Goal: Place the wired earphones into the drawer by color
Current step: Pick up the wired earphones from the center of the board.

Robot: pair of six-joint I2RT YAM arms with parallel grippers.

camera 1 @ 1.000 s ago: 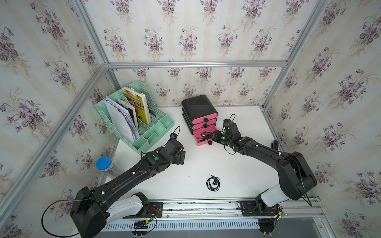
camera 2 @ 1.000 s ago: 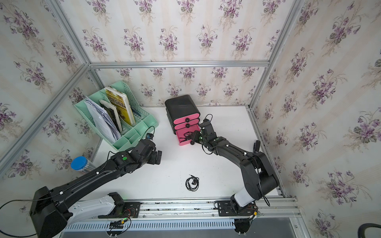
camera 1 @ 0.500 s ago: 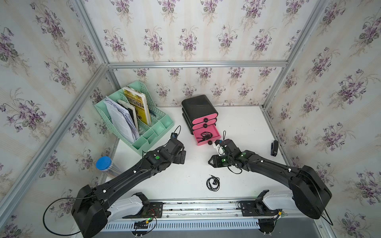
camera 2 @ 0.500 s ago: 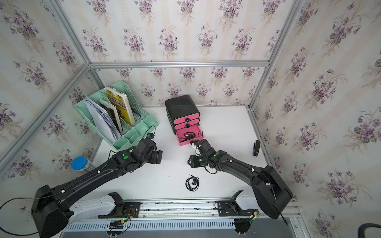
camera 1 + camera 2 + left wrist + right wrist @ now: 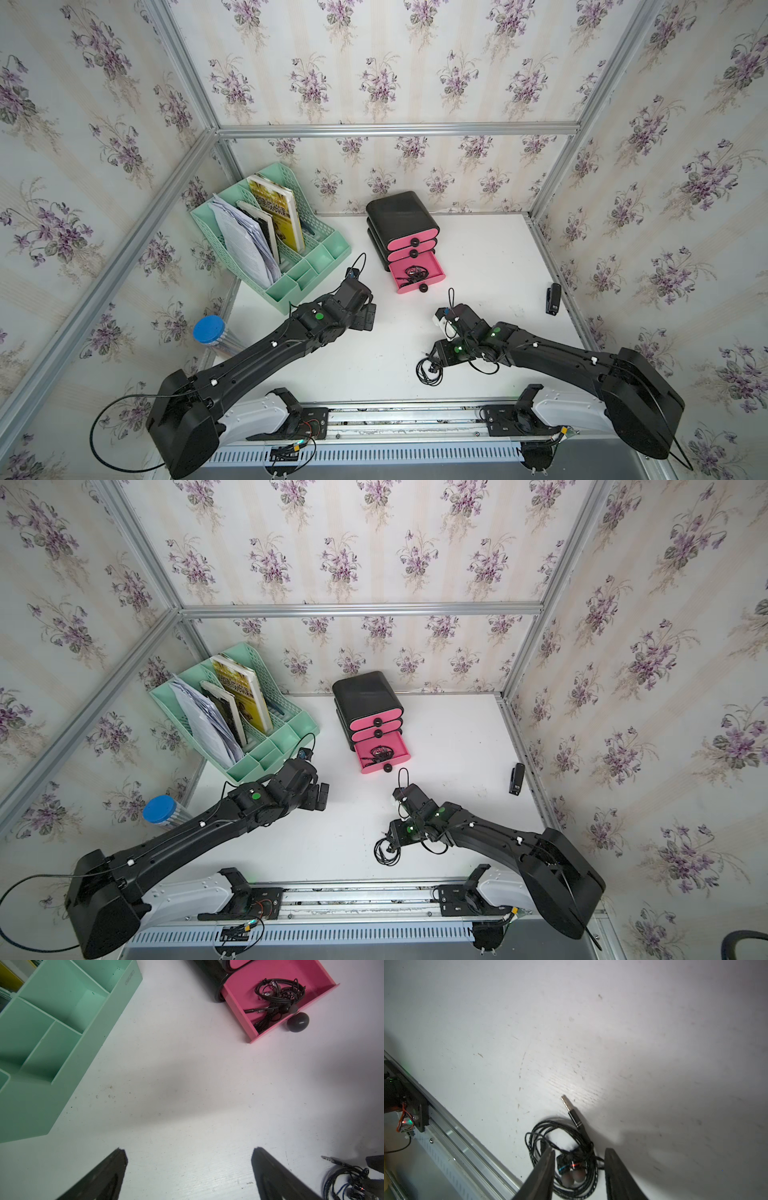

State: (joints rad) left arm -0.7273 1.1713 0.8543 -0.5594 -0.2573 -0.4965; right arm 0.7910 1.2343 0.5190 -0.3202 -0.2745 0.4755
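A coil of black wired earphones [image 5: 430,370] [image 5: 386,850] lies on the white table near the front rail. My right gripper [image 5: 579,1152] [image 5: 434,360] is open and low over the coil. Its fingers [image 5: 544,1169] straddle the earbuds without squeezing them, and the jack plug [image 5: 572,1110] pokes out ahead. The bottom pink drawer [image 5: 434,266] [image 5: 400,746] [image 5: 239,995] is pulled out, with another black earphone bundle [image 5: 278,995] [image 5: 415,272] inside. My left gripper [image 5: 189,1152] [image 5: 368,318] hangs open and empty over bare table between the green organizer and the drawer.
The black drawer cabinet [image 5: 401,214] has two upper pink drawers shut. A mint-green file organizer [image 5: 316,257] with books and papers stands at back left. A blue-lidded tube [image 5: 209,328] lies at the left edge and a small black stapler [image 5: 552,297] at the right. The metal rail [image 5: 395,415] runs along the front.
My right arm has swung from the open drawer back toward the front of the table, and its jaws have come down around the black coil there. The left arm has barely moved.
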